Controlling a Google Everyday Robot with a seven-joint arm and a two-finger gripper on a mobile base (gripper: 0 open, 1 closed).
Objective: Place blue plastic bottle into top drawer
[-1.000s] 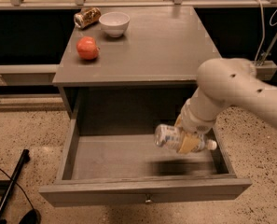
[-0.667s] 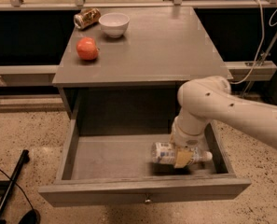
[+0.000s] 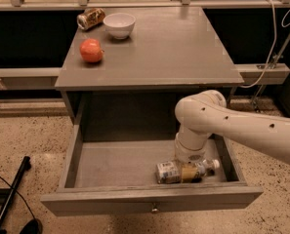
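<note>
The bottle (image 3: pixel 170 172) lies on its side in the open drawer (image 3: pixel 149 198), front right (cap pointing right). The gripper (image 3: pixel 189 172) sits over its middle; whether it clamps the bottle I cannot tell. An apple (image 3: pixel 91 50), bowl (image 3: pixel 119 25) and can (image 3: pixel 91 18) stand on the cabinet top (image 3: pixel 183 48).

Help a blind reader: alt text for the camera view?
A white arm holds its gripper at a clear blue-labelled plastic bottle in the open grey wooden top drawer. A red apple, white bowl and brown can sit on the cabinet.
</note>
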